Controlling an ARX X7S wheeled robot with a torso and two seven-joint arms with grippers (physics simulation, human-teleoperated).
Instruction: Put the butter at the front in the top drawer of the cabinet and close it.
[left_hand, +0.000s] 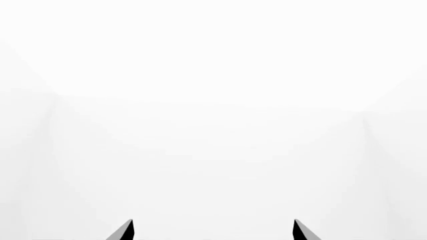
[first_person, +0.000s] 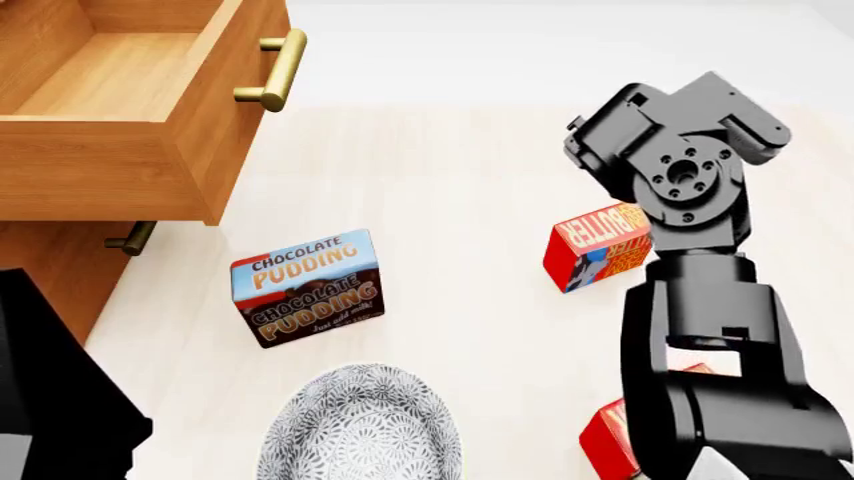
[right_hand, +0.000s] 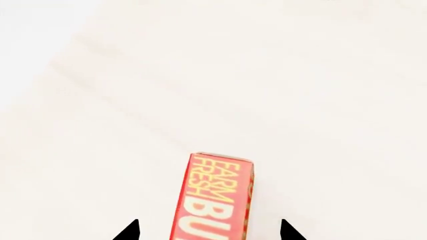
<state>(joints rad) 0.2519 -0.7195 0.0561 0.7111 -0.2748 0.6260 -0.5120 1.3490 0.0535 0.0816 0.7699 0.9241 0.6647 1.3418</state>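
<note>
A red butter box (first_person: 594, 245) printed "FARM FRESH BUTTER" stands on the pale floor right of centre. My right arm (first_person: 681, 180) hangs over it and hides the gripper in the head view. In the right wrist view the right gripper (right_hand: 209, 229) is open, one fingertip on each side of the butter box (right_hand: 213, 200) and neither touching it. The cabinet (first_person: 54, 270) is at the far left. Its top drawer (first_person: 200, 130) is pulled out and empty, with a brass handle (first_person: 274, 70). My left gripper (left_hand: 213, 231) is open and sees only white.
A chocolate pudding box (first_person: 307, 287) lies between the cabinet and the butter. A patterned bowl (first_person: 360, 425) sits at the near edge. A second red box (first_person: 603, 440) shows partly behind my right arm. A lower drawer handle (first_person: 130, 238) sticks out under the open drawer.
</note>
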